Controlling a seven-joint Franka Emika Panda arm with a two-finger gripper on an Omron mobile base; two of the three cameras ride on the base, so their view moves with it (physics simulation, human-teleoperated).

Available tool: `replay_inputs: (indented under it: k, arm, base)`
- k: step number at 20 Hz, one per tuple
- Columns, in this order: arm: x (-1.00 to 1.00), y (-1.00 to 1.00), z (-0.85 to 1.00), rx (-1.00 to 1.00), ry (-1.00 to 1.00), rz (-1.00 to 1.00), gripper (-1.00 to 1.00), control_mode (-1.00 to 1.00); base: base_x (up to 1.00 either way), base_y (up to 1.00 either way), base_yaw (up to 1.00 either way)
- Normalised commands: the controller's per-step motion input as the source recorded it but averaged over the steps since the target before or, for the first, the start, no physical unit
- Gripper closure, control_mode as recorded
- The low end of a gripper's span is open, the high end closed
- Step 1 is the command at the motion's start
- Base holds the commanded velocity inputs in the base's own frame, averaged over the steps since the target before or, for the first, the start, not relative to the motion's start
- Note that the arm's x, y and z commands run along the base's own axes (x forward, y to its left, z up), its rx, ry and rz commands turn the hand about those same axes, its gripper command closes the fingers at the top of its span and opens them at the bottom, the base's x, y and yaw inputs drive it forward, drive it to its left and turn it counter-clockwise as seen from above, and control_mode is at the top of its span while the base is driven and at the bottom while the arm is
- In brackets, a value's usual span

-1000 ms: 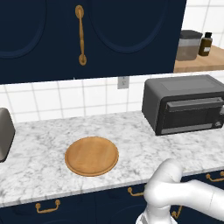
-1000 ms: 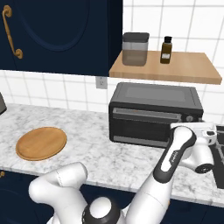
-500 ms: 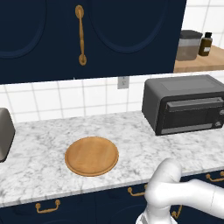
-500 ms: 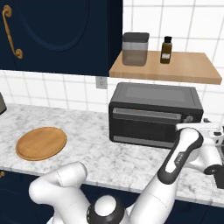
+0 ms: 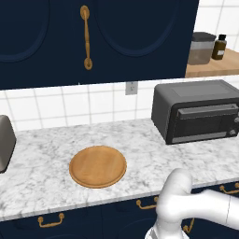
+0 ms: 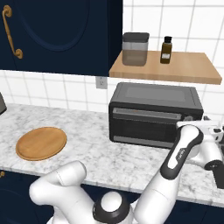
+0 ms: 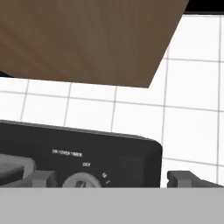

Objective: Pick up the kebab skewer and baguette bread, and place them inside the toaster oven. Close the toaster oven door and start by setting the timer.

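The toaster oven (image 5: pixel 196 112) (image 6: pixel 153 113) stands on the marble counter against the tiled wall. Its door (image 5: pixel 200 122) (image 6: pixel 146 124) is shut, and the dark glass hides the inside. The kebab skewer and the baguette bread are out of view. My gripper (image 6: pixel 213 136) hovers in front of the oven's right end, open and holding nothing. In the hand view the gripper (image 7: pixel 114 179) faces the oven's control panel (image 7: pixel 109 153) from close by. The timer knob (image 7: pixel 81 180) sits between the two fingertips, nearer the left one.
A round wooden plate (image 5: pixel 98 166) (image 6: pixel 41 143) lies bare on the counter left of the oven. A light grey toaster (image 5: pixel 4 142) stands at the far left. Above the oven, a wooden shelf (image 6: pixel 175 65) (image 7: pixel 87 39) carries a canister (image 6: pixel 135 49) and a bottle (image 6: pixel 165 50).
The hand has drifted slightly to the right at the oven's right end. Its jaws stay open. Nothing else has moved.
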Motion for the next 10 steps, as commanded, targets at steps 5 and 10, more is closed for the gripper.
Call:
replay_inputs:
  k: [5,10]
  arm:
    - [0.08,-0.27,-0.02,0.00,0.00,0.00,-1.00,-1.00]
    - [0.00,-0.19,-0.07,0.00,0.00,-0.02,-1.00,-1.00]
  base:
    - [0.00,0.00,0.00]
    - [0.00,0.00,0.00]
